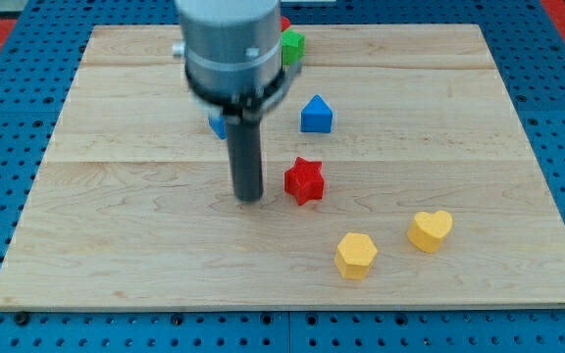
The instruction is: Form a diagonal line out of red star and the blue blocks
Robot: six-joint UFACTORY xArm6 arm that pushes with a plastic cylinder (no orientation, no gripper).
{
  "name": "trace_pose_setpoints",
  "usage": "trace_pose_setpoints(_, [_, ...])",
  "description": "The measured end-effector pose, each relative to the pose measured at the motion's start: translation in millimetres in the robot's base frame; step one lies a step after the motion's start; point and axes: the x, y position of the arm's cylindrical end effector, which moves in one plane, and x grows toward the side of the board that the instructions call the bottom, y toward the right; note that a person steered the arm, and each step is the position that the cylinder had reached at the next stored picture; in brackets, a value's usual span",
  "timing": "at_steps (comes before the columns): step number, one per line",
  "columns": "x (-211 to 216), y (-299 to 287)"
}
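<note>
A red star (pixel 304 179) lies near the middle of the wooden board (pixel 116 226). A blue block shaped like a small house (pixel 316 115) sits above it and slightly to the right. A second blue block (pixel 218 126) is mostly hidden behind the arm; only a sliver shows at the rod's left. My tip (pixel 249 197) rests on the board just left of the red star, with a small gap between them.
A green block (pixel 292 44) and a red block (pixel 284 23) sit at the view's top, partly hidden by the arm. A yellow hexagon (pixel 356 255) and a yellow heart (pixel 431 230) lie at the lower right.
</note>
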Motion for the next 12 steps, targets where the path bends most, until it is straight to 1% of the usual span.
trace_pose_setpoints(1, [16.5, 72.6])
trace_pose_setpoints(2, [-16.5, 68.9])
trace_pose_setpoints(3, [-56.7, 49.7])
trace_pose_setpoints(4, [-50.9, 122.5])
trace_pose_setpoints(5, [-113.5, 157.3])
trace_pose_setpoints(6, [-143.6, 136.5])
trace_pose_setpoints(8, [-151.1, 59.5])
trace_pose_setpoints(9, [-166.6, 68.8])
trace_pose_setpoints(10, [-157.4, 6.4])
trace_pose_setpoints(11, [-155.2, -8.4])
trace_pose_setpoints(12, [-178.1, -36.4])
